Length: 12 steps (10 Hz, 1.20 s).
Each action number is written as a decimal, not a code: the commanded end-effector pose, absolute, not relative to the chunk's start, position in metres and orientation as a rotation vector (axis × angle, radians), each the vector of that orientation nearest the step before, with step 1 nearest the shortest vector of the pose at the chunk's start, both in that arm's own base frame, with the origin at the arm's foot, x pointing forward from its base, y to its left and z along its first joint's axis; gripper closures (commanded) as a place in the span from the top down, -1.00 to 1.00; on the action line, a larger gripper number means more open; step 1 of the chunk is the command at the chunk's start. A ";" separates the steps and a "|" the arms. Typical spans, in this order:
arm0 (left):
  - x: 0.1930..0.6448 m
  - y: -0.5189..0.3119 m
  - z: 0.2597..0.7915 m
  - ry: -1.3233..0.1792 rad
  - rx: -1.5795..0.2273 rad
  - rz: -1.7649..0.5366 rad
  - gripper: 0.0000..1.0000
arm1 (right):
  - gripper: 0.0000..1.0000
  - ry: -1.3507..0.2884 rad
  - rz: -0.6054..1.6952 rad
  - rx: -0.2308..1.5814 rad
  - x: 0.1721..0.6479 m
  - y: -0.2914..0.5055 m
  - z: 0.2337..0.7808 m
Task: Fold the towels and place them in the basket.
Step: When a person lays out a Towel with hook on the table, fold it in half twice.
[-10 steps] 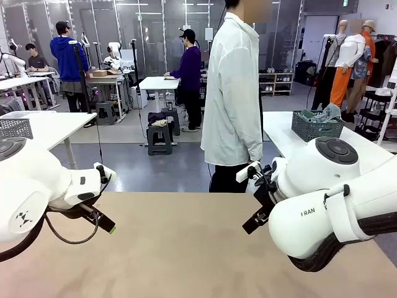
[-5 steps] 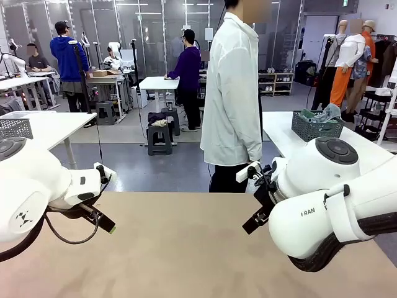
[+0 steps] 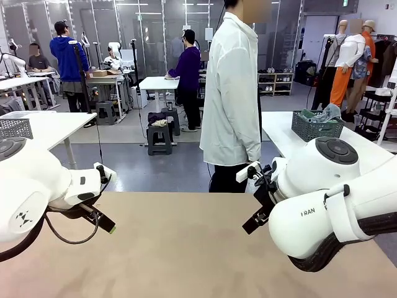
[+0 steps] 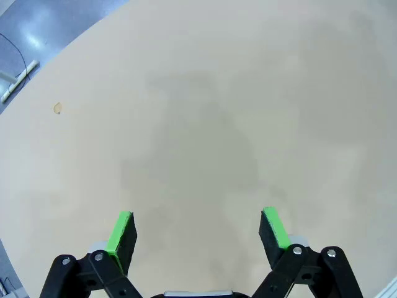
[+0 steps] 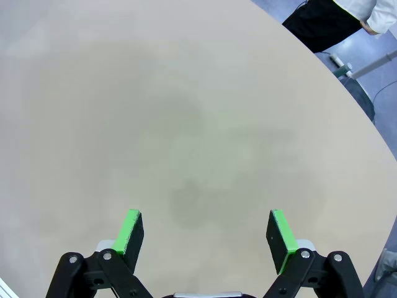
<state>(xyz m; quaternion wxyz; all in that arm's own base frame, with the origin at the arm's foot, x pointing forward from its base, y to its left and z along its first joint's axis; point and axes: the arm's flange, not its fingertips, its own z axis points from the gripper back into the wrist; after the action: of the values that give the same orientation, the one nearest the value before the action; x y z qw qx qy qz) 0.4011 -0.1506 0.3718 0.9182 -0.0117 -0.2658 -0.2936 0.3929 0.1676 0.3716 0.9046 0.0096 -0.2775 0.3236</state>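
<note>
Left gripper (image 4: 197, 226): jaws spread wide and empty, hanging over the tan table (image 3: 186, 248) by its left edge.
Right gripper (image 5: 205, 231): same deal, green pads wide apart and gripping nothing, over the table toward its right edge.
Towels (image 3: 324, 115): a rumpled green and grey-blue heap, poking up over the rim of the basket (image 3: 310, 133).
Basket: dark mesh, well away from both arms, on a white side table (image 3: 279, 139) off to the right and close to that table's far edge.
Person (image 3: 232, 93): white coat, standing side-on at the far edge of the tan table.
Tabletop: there's a small brownish spot (image 4: 57, 108) in the left wrist view.
Changed from a second ago: pretty much nothing. Both arms sit right where they were and the jaws are just as wide. The person in the coat has drifted a hair to the left, and the basket and towels haven't budged.
</note>
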 end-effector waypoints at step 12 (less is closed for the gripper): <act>0.263 0.100 0.483 -0.830 -0.100 -0.890 1.00 | 1.00 -0.867 0.756 0.119 0.293 -0.080 0.517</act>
<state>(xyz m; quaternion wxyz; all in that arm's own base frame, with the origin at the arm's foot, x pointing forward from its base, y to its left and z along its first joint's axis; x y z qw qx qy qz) 0.3365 0.0912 0.5192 0.8293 -0.0522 -0.3856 -0.4010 0.3440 -0.0680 0.5300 0.8449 0.0574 -0.4027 0.3473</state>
